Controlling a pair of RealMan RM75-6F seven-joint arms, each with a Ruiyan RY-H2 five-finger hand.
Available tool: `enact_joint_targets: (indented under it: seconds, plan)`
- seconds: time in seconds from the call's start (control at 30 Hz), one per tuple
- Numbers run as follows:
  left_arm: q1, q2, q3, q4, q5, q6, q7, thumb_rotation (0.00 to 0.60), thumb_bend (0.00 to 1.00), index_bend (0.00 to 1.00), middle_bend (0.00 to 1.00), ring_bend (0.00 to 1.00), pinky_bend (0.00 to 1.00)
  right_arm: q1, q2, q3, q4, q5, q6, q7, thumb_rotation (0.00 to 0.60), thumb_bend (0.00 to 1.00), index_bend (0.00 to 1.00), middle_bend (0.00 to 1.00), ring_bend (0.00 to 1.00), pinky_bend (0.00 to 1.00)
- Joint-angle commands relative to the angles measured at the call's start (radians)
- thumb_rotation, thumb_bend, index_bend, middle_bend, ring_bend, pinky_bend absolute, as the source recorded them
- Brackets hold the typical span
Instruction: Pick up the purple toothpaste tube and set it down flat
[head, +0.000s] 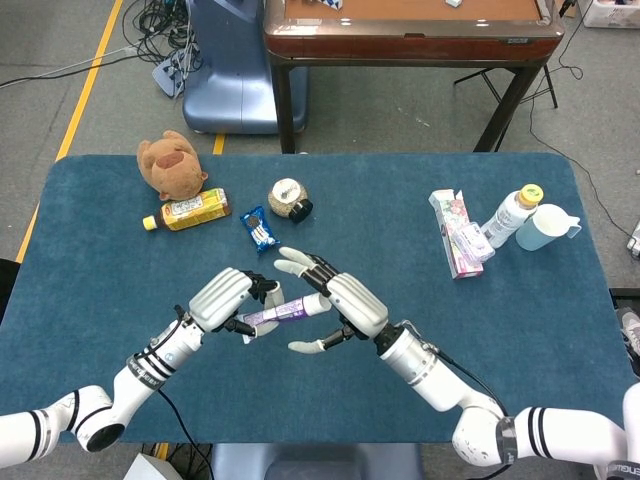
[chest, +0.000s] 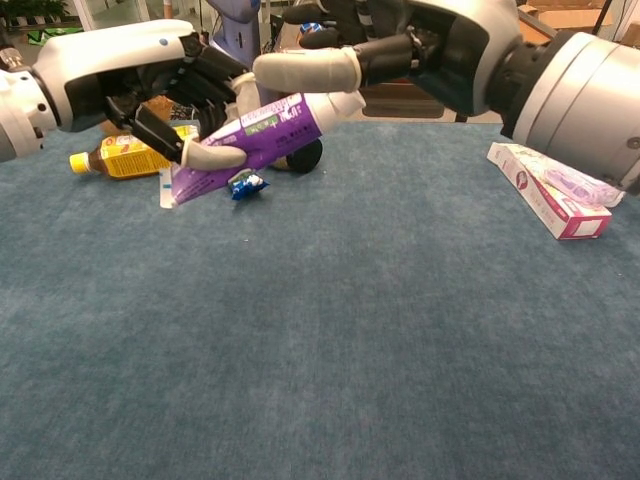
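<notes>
The purple toothpaste tube (head: 284, 313) (chest: 262, 137) hangs above the blue table, tilted, its white cap end pointing right. My left hand (head: 230, 298) (chest: 140, 75) grips its flat tail end from the left. My right hand (head: 340, 298) (chest: 440, 45) is at the cap end with its fingers spread. One finger (chest: 305, 70) lies just over the cap and the thumb (head: 308, 346) sits on its near side. Whether the right hand touches the tube I cannot tell.
At the back left lie a brown plush toy (head: 170, 162), a yellow tea bottle (head: 188, 210), a blue wrapper (head: 259, 229) and a round jar (head: 288, 198). At the right are a pink box (head: 455, 234), a white bottle (head: 510, 216) and a pale blue cup (head: 546, 228).
</notes>
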Motion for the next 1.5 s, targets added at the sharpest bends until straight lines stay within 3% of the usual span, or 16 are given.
enact_joint_targets:
  seconds: [0.03,0.77,1.5]
  plan:
    - [-0.001,0.000,0.000,-0.001,0.000,-0.001,0.001,0.600,0.45,0.56,0.65,0.52,0.49,0.005,-0.017,0.001,0.014,0.002,0.001,0.017,0.480,0.00,0.00,0.00,0.00,0.00]
    - [-0.002,0.005,-0.013,0.007,-0.002,0.017,-0.042,0.600,0.45,0.56,0.65,0.52,0.49,0.019,-0.154,0.009,0.111,-0.028,0.066,0.146,0.476,0.00,0.00,0.00,0.00,0.00]
    - [-0.012,0.005,-0.021,0.021,-0.010,0.011,-0.086,0.600,0.45,0.56,0.65,0.52,0.49,0.031,-0.194,-0.002,0.148,-0.076,0.103,0.221,0.475,0.00,0.00,0.00,0.00,0.00]
